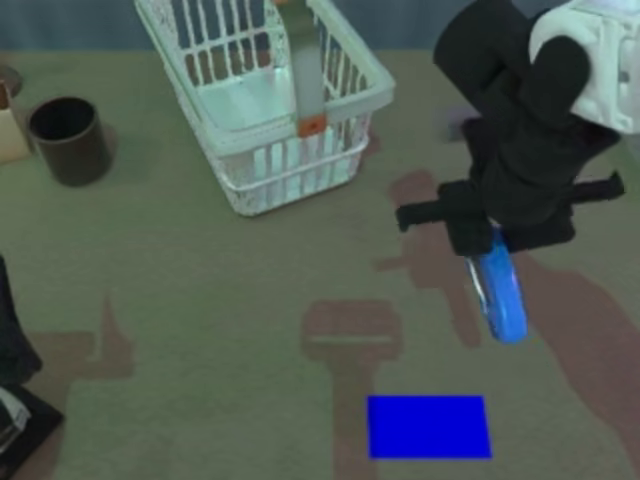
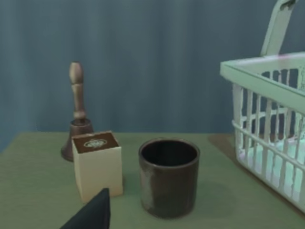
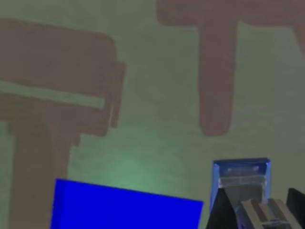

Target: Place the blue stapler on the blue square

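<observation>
The light-blue stapler [image 1: 500, 290] hangs above the table at the right, its long body pointing toward the front edge. My right gripper [image 1: 484, 238] is shut on its rear end. In the right wrist view the stapler [image 3: 240, 183] shows its silver underside between the dark fingers [image 3: 220, 212]. The deep-blue square [image 1: 428, 427] lies flat near the front edge, ahead of and a little left of the stapler; the same blue square [image 3: 124, 207] shows in the right wrist view. My left arm [image 1: 15, 390] is parked at the table's left edge.
A white wire basket [image 1: 262, 90] stands at the back centre. A dark cup [image 1: 68, 138] is at the back left, with a cream box [image 2: 97, 164] and a brown bell [image 2: 77, 114] beside it. Faded brown shadows mark the table.
</observation>
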